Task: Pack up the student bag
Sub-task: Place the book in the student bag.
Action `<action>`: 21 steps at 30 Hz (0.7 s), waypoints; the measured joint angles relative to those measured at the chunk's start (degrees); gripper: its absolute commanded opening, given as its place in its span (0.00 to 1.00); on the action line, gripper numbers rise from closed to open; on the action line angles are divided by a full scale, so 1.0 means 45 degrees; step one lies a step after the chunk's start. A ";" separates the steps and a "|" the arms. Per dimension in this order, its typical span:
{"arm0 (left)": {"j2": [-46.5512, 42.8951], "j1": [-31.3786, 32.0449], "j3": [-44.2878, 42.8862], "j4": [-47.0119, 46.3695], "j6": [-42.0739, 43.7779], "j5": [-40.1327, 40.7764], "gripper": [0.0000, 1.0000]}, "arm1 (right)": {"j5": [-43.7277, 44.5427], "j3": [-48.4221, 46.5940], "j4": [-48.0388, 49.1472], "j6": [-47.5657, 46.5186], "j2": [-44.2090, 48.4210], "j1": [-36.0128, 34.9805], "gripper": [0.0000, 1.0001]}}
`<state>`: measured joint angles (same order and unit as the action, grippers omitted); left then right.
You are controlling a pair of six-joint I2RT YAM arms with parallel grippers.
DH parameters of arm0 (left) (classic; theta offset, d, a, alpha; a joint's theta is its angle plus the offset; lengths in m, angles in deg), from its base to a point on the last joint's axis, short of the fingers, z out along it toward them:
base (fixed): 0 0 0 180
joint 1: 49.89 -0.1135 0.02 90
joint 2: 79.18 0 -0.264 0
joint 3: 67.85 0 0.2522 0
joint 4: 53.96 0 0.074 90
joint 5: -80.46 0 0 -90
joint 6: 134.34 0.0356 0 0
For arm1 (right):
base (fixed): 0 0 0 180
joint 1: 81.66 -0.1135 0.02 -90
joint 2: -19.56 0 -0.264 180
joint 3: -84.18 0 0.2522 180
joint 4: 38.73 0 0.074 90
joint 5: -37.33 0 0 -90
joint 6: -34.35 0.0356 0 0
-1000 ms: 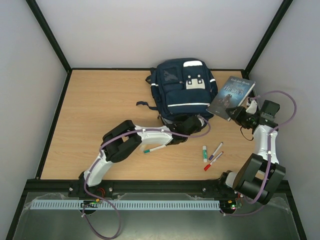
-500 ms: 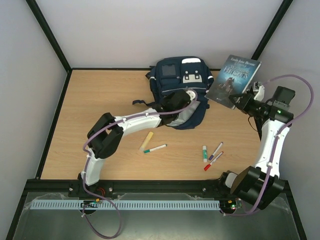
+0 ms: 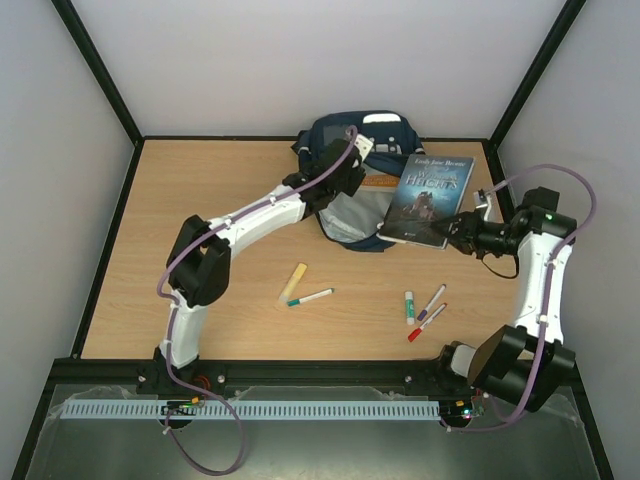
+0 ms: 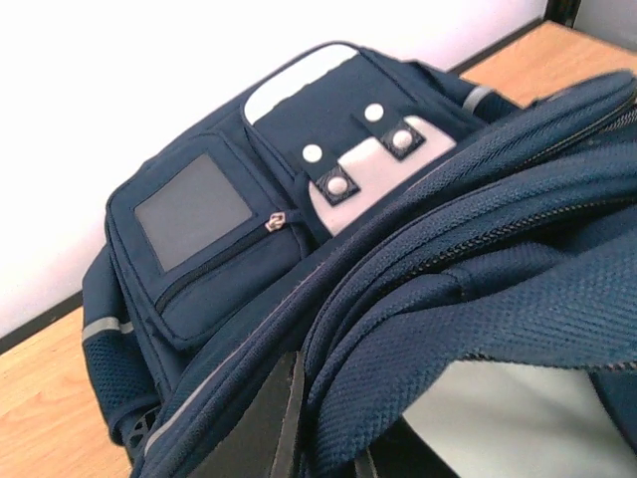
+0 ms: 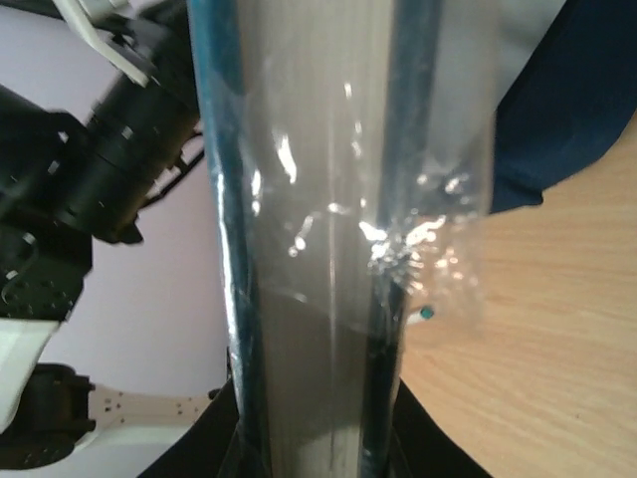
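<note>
Step in hand: loading the book. The student bag [image 3: 325, 135] sits at upper centre of the worktop, against the far edge, with its main compartment gaping toward the camera and the pale grey lining showing. The left pincer [image 3: 358, 148] is on the upper rim of that opening. In the left wrist view, navy zipper fabric fills the space right at the fingers, so I read it as pinching the rim and holding the mouth up. The fingertips are mostly hidden, so that's a judgement. The right pincer [image 3: 462, 232] grips the right edge of the book [image 3: 425, 195] near its lower part. The right wrist view shows the book's glossy wrapped edge running straight up between its fingers. The book hangs tilted, its left edge over the right side of the opening, not yet inside. The next move needs the book's leading edge turned into the gap and slid along the lining, with the left arm holding the rim high. Risk: a corner snags the zipper band. Loose on the worktop at lower centre: a yellow bar [image 3: 293, 282], a green-capped marker [image 3: 310, 297], a glue stick [image 3: 409, 305], a purple marker [image 3: 432, 300] and a red marker [image 3: 425, 325]. All are well apart from the bag, so plenty is left to pack.
</note>
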<state>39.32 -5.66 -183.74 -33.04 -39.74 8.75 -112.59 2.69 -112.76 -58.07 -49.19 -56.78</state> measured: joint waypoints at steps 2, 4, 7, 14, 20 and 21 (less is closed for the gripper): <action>0.0126 -0.0189 -0.0495 0.0248 -0.0340 -0.0369 0.02 | -0.0005 0.0073 -0.0369 -0.0097 -0.0160 -0.0243 0.01; 0.0306 -0.0267 -0.0923 0.0379 -0.0607 -0.0607 0.02 | -0.0015 0.0272 -0.0495 -0.0058 -0.0102 -0.0476 0.01; 0.0573 -0.0291 -0.1321 0.0534 -0.0942 -0.0850 0.02 | -0.0024 0.1107 -0.0204 0.0374 0.0466 -0.0826 0.01; 0.0933 -0.0301 -0.1729 0.0792 -0.1549 -0.1423 0.02 | 0.0515 0.3929 0.0238 0.2268 0.2220 -0.2676 0.01; 0.0933 -0.0311 -0.1749 0.0894 -0.1783 -0.1666 0.03 | 0.0350 0.4289 0.1078 0.3279 0.1967 -0.3288 0.01; 0.0933 -0.0311 -0.1749 0.0903 -0.1807 -0.1715 0.02 | 0.0170 0.4444 0.1452 0.3512 0.1928 -0.3288 0.01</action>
<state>43.52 -7.06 -191.61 -28.97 -47.87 1.03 -111.83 22.69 -106.22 -42.26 -40.51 -71.58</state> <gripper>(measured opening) 0.074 0.205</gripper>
